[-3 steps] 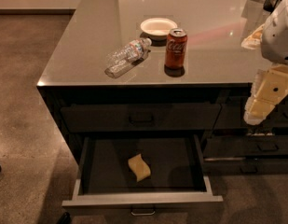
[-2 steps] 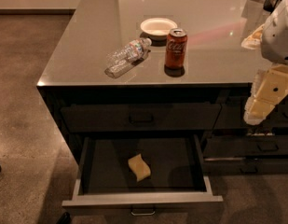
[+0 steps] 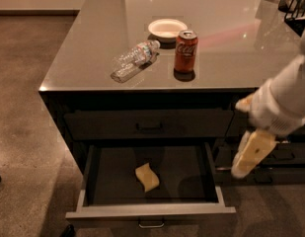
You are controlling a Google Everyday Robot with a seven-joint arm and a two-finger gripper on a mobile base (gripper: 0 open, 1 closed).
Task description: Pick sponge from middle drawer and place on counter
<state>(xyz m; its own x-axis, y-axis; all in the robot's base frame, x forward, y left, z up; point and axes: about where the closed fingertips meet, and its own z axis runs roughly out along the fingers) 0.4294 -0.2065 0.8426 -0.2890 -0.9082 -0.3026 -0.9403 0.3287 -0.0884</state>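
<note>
Our sponge [image 3: 147, 177] lies in the middle drawer [image 3: 151, 210], long axis 11-to-5 o'clock; gripper [image 3: 248, 157] at its 3 o'clock, fully open

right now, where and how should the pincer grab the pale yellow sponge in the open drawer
Grip the small pale yellow wavy-sided sponge across its narrow middle, coming straight down from above: it lies flat, alone on the dark floor of the open middle drawer, whose walls block side approaches. The pincer hangs right of the drawer, outside it.
</note>
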